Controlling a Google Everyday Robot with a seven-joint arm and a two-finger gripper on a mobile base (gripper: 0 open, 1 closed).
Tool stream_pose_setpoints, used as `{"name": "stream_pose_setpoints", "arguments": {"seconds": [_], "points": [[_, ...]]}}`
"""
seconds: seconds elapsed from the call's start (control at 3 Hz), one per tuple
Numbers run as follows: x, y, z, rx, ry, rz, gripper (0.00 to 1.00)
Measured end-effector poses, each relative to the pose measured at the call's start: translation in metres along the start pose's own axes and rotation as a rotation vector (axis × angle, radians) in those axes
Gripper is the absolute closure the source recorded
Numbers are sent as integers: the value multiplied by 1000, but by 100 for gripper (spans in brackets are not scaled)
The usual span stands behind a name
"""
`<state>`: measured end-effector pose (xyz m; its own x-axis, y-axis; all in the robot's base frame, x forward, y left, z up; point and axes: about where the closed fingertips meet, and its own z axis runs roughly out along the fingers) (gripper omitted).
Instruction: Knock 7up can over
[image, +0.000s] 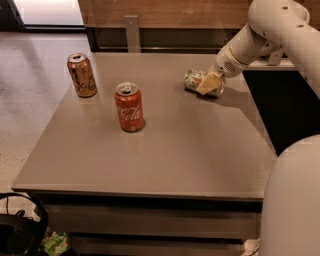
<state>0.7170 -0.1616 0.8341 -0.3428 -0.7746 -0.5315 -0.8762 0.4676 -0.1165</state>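
The 7up can (196, 80) lies on its side near the table's far right, silver with green markings, its end facing left. My gripper (209, 83) reaches in from the right on the white arm and sits right over the can, its pale fingertips covering the can's right half. The red Coca-Cola can (129, 107) stands upright in the middle left. The copper-brown can (82, 75) stands upright at the far left.
The grey table (165, 160) has its right edge just beyond the 7up can, with a dark gap beside it. My white base (292, 200) fills the lower right. A wooden wall and metal post (132, 32) stand behind the table. Black cables (20, 230) lie on the floor at lower left.
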Motion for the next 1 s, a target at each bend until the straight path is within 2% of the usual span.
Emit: {"name": "stream_pose_setpoints", "arguments": {"seconds": [0.67, 1.0], "points": [[-1, 1, 2, -5, 1, 0, 36], [-1, 1, 3, -8, 2, -1, 6]]}}
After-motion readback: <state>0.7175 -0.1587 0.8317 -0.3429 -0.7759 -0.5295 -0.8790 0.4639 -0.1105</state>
